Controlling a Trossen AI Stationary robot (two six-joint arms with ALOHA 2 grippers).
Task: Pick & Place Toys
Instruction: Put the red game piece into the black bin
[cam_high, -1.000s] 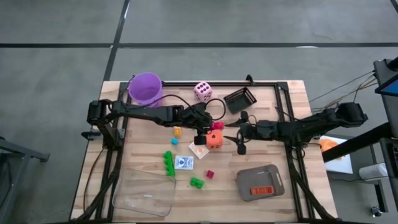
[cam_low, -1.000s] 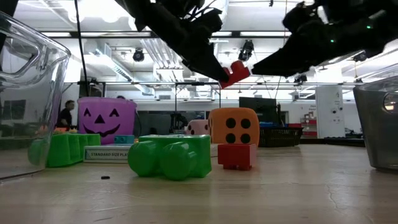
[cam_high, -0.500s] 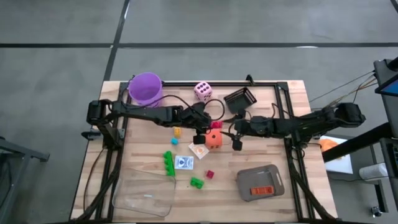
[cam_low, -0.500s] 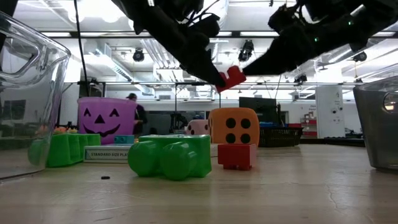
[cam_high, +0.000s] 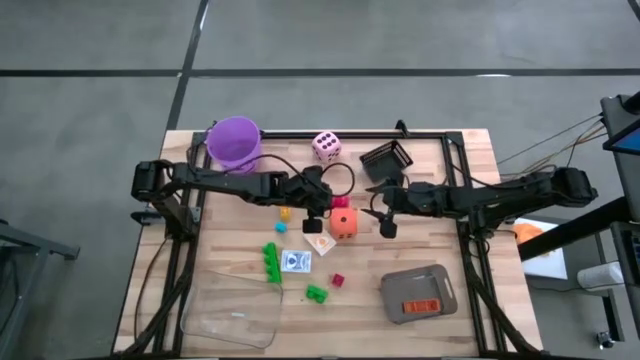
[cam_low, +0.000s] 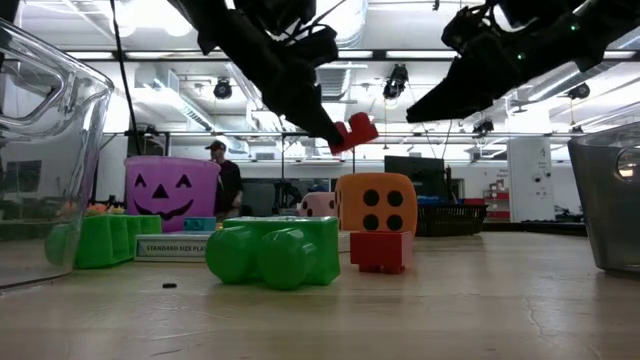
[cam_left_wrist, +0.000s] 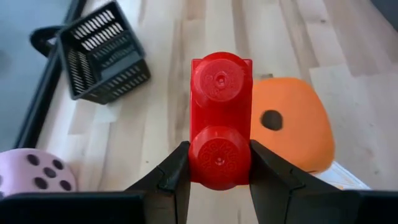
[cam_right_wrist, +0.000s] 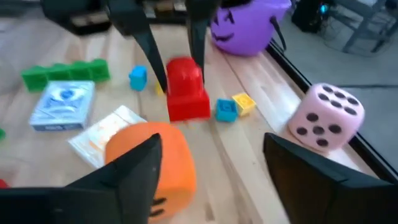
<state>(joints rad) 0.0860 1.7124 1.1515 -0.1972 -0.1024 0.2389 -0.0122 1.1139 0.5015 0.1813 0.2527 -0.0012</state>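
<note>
The small red plastic two-stud brick (cam_left_wrist: 220, 127) hangs in the air above the table, clamped between the fingers of the left gripper (cam_left_wrist: 219, 177), with its long axis running forward from the fingertips. Below it sits the orange dotted die (cam_high: 343, 223). The right gripper (cam_high: 387, 226), fingers spread apart and empty, faces the brick from just beside.

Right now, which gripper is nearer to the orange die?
Left. The left gripper, shut on a red brick, hangs just above and beside the orange die. The right gripper is open on the die's other side, slightly farther off.
</note>
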